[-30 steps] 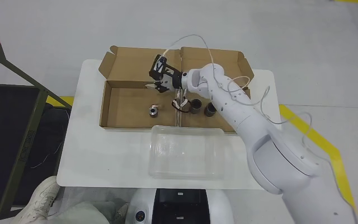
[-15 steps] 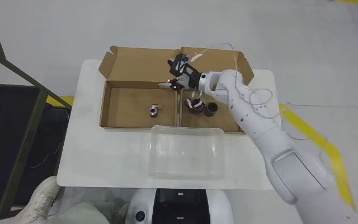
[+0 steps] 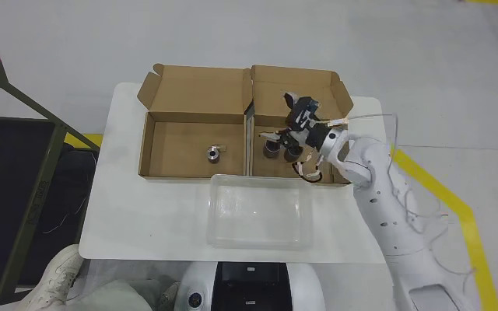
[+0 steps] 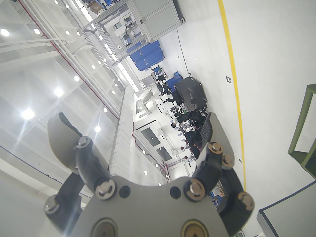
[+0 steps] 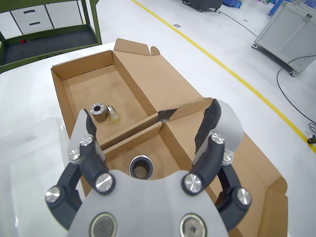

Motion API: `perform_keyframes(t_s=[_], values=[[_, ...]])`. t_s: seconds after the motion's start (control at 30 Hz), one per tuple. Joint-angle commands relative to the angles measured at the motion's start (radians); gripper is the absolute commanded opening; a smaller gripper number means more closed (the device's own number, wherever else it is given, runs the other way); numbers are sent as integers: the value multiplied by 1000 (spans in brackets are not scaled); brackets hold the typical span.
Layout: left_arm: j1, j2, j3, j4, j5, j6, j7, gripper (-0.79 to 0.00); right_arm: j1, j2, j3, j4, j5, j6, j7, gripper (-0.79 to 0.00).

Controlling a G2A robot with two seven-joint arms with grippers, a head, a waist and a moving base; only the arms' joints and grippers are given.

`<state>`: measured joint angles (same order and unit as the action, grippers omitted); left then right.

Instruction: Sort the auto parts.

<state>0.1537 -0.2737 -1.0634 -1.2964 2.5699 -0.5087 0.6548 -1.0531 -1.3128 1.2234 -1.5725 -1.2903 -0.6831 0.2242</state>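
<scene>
One dark sleeve [image 5: 141, 166] sits low centre under my right claw [image 5: 149, 110], jaws apart, empty; descending skewed, I could clip the divider [image 5: 128, 135].

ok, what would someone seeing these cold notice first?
First, the right gripper: its fingers are open and empty, and it hangs over the right-hand cardboard box, high above a dark sleeve. After that, the silver cylinder in the left-hand box, and the clear plastic bin on the table in front of both boxes.
</scene>
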Motion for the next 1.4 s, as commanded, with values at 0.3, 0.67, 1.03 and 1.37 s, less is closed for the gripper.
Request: perform_keyframes(t_s=[0.3,0.67,1.03,1.37], values=[[0,0,0,0,0,0,0,0,-282,48,220,-265,-49,21,-62,0],[0,0,0,0,0,0,0,0,-485,64,344,-419,-79,135,-158,0],[0,0,0,0,0,0,0,0,-564,72,390,-492,-70,182,-169,0],[0,0,0,0,0,0,0,-1,-568,73,389,-496,-72,187,-169,0]])
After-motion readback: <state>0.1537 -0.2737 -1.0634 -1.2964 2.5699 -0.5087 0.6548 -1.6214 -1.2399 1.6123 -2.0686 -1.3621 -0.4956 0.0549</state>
